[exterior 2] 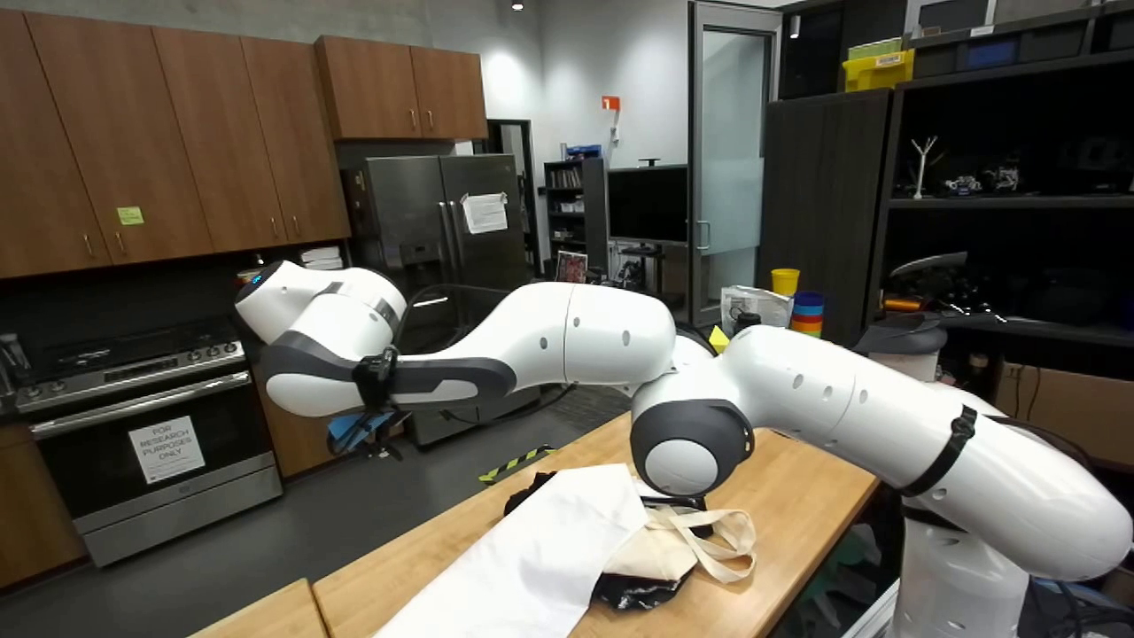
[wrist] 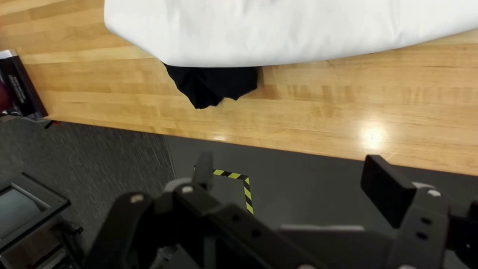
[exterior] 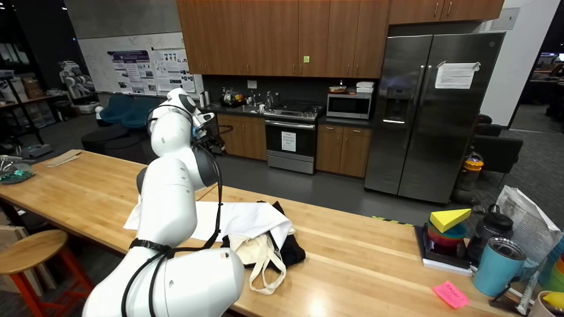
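Observation:
My gripper (wrist: 293, 175) is open with nothing between its fingers. In the wrist view it is over the grey floor just past the table edge. It also shows, small and dark, in both exterior views (exterior: 215, 140) (exterior 2: 374, 436), high above the table. The nearest things are a white cloth (wrist: 261, 33) spread on the wooden table, also in both exterior views (exterior: 253, 218) (exterior 2: 532, 540), and a black cloth (wrist: 216, 86) sticking out from under it (exterior: 293, 251) (exterior 2: 642, 591). A cream tote bag (exterior: 249, 248) with loose handles (exterior 2: 731, 536) lies partly under the white cloth.
The wooden table (exterior: 352, 251) bears a blue tumbler (exterior: 495, 266), pink sticky notes (exterior: 450, 294), stacked bowls with a yellow wedge (exterior: 449, 219) and a black bottle (exterior: 490, 231) at one end. A stool (exterior: 33, 251) stands beside it. A stove (exterior: 291, 141) and fridge (exterior: 423, 119) stand beyond.

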Robot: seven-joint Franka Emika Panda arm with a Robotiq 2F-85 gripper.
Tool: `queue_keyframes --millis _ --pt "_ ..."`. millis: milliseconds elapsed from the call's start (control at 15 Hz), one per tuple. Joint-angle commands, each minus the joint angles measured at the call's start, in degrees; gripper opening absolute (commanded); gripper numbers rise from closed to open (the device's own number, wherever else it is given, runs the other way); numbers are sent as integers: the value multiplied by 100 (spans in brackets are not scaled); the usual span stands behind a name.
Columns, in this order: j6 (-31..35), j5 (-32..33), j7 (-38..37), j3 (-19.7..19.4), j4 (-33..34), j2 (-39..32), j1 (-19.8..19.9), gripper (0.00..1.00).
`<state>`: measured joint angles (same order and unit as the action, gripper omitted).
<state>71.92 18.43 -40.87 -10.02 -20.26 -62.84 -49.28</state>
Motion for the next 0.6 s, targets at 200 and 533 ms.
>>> queue_keyframes --millis 200,533 --pt "62 -166 -66 66 -29 -11 150 100" --pt "165 -249 -73 114 -85 -83 259 100"
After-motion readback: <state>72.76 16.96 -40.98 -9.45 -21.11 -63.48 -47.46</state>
